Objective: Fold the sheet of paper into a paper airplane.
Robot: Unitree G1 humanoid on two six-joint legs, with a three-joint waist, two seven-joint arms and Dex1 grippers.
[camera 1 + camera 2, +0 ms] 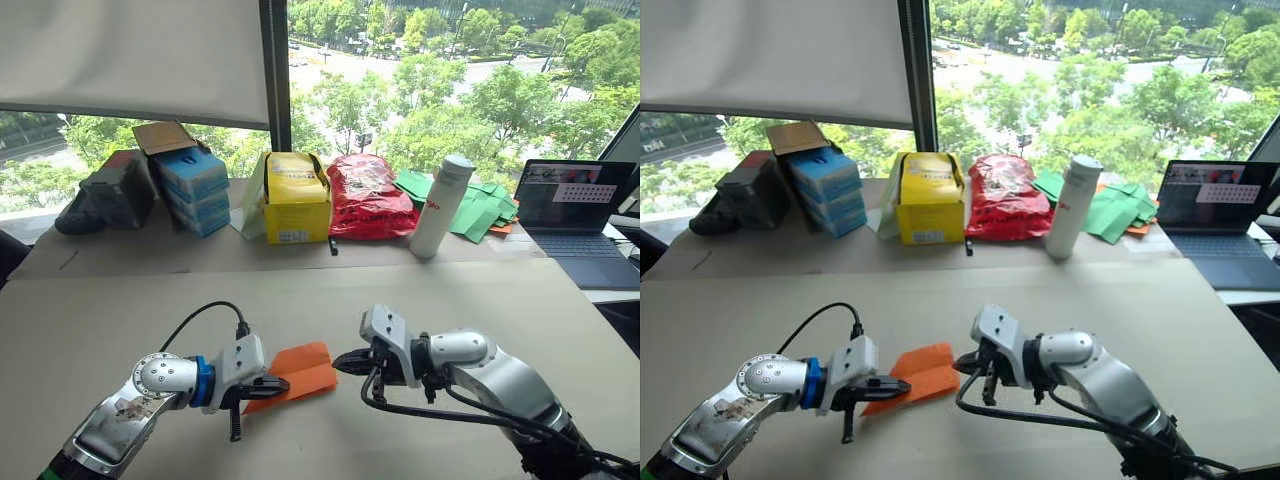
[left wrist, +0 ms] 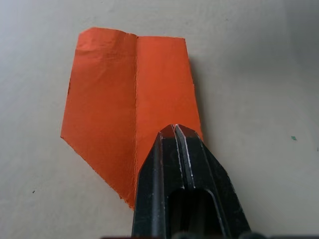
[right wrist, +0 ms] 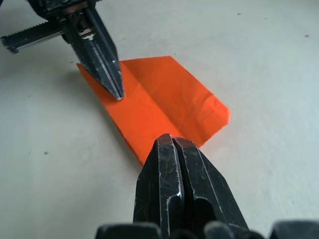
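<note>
Lying flat on the table (image 1: 120,310), folded orange sheet of paper (image 1: 300,372) (centre crease visible), left gripper (image 1: 272,384) closed with tips over its left end, right gripper (image 1: 343,360) closed at its right edge.

You have the sheet of paper (image 1: 300,372) lying flat on the pale tabletop, bright orange and already folded into a narrow shape with one long centre crease. One end is cut square; the other slants toward a point under the black fingertips.
</note>
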